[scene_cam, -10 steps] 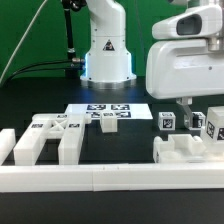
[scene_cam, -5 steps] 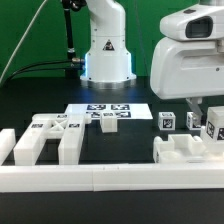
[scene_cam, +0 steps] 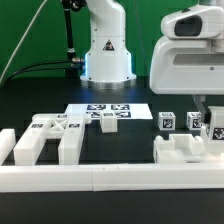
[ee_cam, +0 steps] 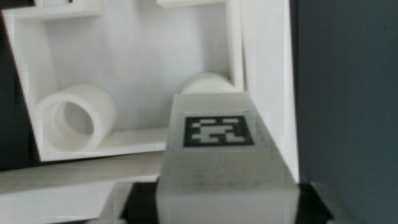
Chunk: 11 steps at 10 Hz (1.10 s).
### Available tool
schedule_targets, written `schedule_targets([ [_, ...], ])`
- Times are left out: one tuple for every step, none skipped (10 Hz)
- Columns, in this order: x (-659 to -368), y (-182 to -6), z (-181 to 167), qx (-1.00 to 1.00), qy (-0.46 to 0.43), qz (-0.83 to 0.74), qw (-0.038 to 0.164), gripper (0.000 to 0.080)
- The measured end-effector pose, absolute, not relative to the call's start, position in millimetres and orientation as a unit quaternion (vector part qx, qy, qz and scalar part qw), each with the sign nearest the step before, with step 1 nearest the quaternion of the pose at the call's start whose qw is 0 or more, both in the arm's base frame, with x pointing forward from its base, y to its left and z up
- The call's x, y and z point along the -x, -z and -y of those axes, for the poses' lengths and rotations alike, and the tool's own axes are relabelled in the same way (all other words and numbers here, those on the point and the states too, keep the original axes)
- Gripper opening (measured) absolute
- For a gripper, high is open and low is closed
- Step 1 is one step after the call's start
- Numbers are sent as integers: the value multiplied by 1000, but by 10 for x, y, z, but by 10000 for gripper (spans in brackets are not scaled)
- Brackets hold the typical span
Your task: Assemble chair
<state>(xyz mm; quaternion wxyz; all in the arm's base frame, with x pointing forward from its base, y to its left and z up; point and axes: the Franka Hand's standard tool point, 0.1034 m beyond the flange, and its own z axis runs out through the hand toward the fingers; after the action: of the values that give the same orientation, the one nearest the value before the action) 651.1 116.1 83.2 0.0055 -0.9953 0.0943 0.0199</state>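
Leg fitting | my claw [ee_cam: 214,198] was clenched on the tagged leg [ee_cam: 217,135] | leg stood in a corner of the white panel [ee_cam: 125,45], across from its open round hole [ee_cam: 75,120] | I judged: leg already in its hole, keep it upright, turn it to screw it in.

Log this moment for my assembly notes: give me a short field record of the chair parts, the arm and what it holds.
fingers: closed on a tagged part, which fills the gap between them in the wrist view
below the part: white panel with a round hole
loose parts: slotted panel at the exterior view's left; two tagged cubes toward its right
marker board: flat, in front of the robot base
front edge: long white border wall
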Motion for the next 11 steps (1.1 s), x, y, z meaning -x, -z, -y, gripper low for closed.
schedule_targets([
  [-6526, -831, -1108, 988, -12, -153, 2, 285],
  [-6537, -833, -1062, 980, -3, -201, -1, 285],
  [-6544, -835, -974, 967, 1, -254, -7, 286],
  [-6542, -838, -906, 955, 4, -297, -13, 287],
  [-6541, -833, -820, 940, 10, -340, -16, 287],
  [-6538, -828, -749, 925, 13, -379, -17, 288],
  [-6539, -829, -733, 916, 16, -401, -21, 291],
  [-6535, -836, -730, 909, 23, -416, -34, 291],
  [-6532, -837, -698, 901, 33, -429, -50, 291],
  [-6534, -838, -679, 900, 39, -430, -56, 292],
  [-6530, -839, -668, 903, 38, -424, -58, 292],
])
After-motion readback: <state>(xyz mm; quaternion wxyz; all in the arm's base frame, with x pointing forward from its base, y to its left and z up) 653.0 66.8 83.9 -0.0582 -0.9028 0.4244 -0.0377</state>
